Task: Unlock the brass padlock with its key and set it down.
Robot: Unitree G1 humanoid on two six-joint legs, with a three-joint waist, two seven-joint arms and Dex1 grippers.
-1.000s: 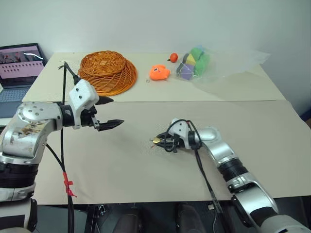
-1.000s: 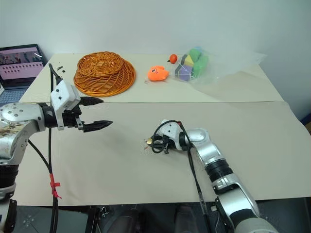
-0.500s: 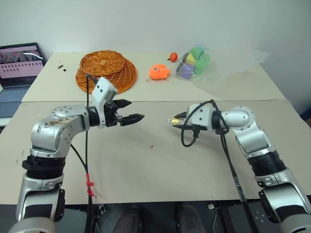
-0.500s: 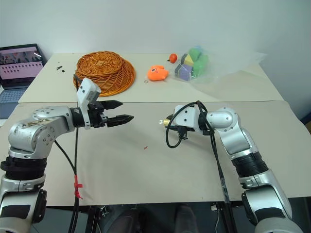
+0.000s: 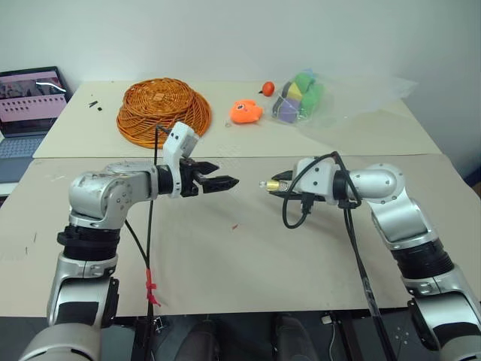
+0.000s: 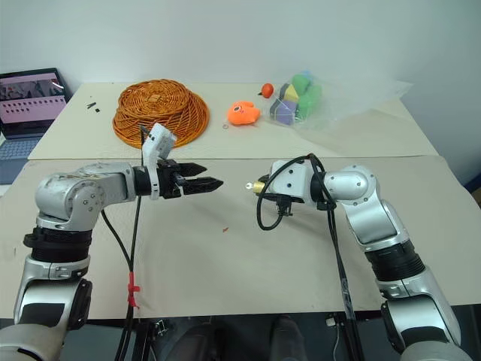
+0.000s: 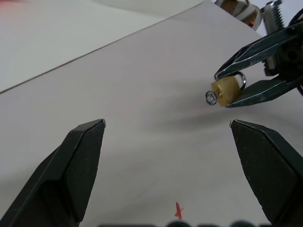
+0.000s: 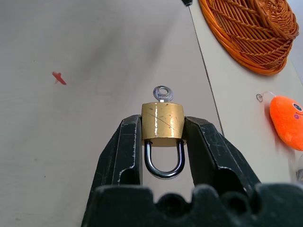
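The small brass padlock (image 8: 163, 118) hangs above the table, and my right gripper (image 8: 163, 124) is shut on its body, one finger on each side. Its silver shackle (image 8: 164, 163) looks closed and points back toward the wrist. A small silver key (image 8: 163, 93) sticks out of the far end, its ring head showing. My left gripper (image 5: 227, 179) is open with nothing between its fingers. It points to the right at the padlock (image 5: 269, 184), a short gap away. From the left wrist, the padlock (image 7: 226, 90) and key (image 7: 210, 98) lie ahead between the right gripper's fingers (image 7: 258, 92).
An upturned wicker basket (image 5: 164, 111), an orange toy (image 5: 246, 112), a small orange ball (image 5: 268, 88) and a plastic bag of coloured blocks (image 5: 301, 96) sit on the far table. A laptop (image 5: 30, 105) stands far left. A tiny red mark (image 5: 235, 226) lies on the table below the grippers.
My right gripper has lifted the padlock off the table to mid-air. The left gripper has swung right toward it and rolled. Over the last half second the left kept moving and the right hardly moved.
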